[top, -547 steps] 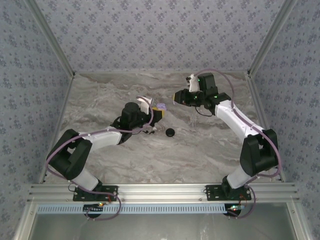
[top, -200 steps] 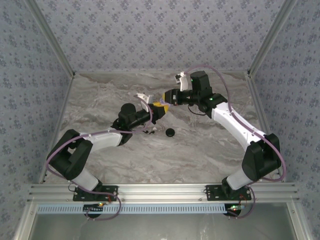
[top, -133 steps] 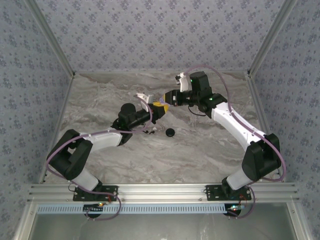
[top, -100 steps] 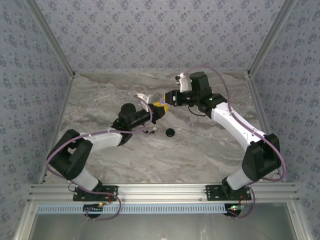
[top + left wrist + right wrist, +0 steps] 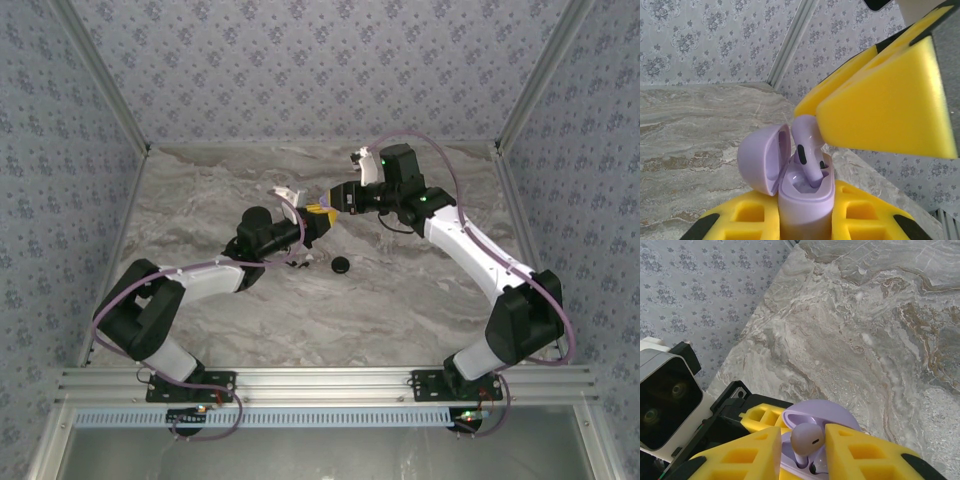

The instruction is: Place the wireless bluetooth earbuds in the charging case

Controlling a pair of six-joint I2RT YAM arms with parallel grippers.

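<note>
My left gripper (image 5: 805,220) is shut on the lilac charging case (image 5: 805,200) and holds it upright, with its lid (image 5: 762,157) swung open to the left. One lilac earbud (image 5: 807,150) stands with its stem down in the case. My right gripper (image 5: 802,450) straddles that earbud (image 5: 806,438) from above. Its yellow pads (image 5: 865,455) stand slightly apart, with a thin gap on the earbud's left side. In the top view both grippers meet at mid table, left (image 5: 316,222) and right (image 5: 328,204).
A black round disc (image 5: 341,265) lies on the marble table (image 5: 420,290) just in front of the grippers, with a few small dark bits (image 5: 297,264) to its left. Patterned walls enclose the table at the back and both sides.
The right gripper came left to the case with the earbud. Over the last second both arms stayed put, and the right jaws have eased apart a little around the earbud.
</note>
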